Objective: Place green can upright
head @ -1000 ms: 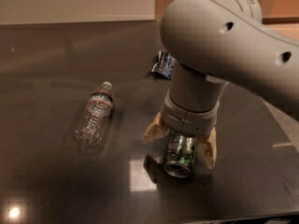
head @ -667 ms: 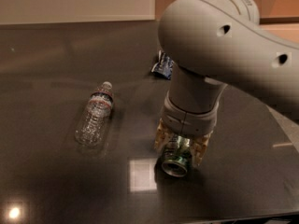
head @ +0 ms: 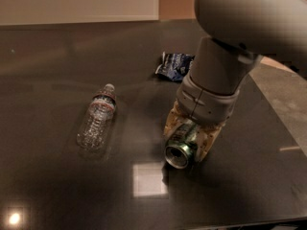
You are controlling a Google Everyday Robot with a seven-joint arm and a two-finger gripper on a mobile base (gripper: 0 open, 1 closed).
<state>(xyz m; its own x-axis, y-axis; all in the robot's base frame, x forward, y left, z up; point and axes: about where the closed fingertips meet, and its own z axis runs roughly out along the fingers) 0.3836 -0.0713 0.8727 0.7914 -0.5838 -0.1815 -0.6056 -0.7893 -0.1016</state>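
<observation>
The green can (head: 181, 145) lies tilted on its side, its silver top facing the camera, at the middle right of the dark table (head: 48, 56). My gripper (head: 188, 137) comes down from the big grey arm above and is shut on the can, one tan finger on each side of it. The can's far end is hidden under the wrist. Whether the can touches the table or hangs just above it, I cannot tell.
A clear plastic water bottle (head: 97, 119) lies on its side to the left of the can. A dark blue snack bag (head: 173, 64) lies behind the gripper. The table's right edge (head: 276, 114) runs diagonally close to the arm.
The fingers, spread wide around the can a second ago, have closed onto it. The can now sits tilted in the grip. The arm has shifted and rises more toward the upper right.
</observation>
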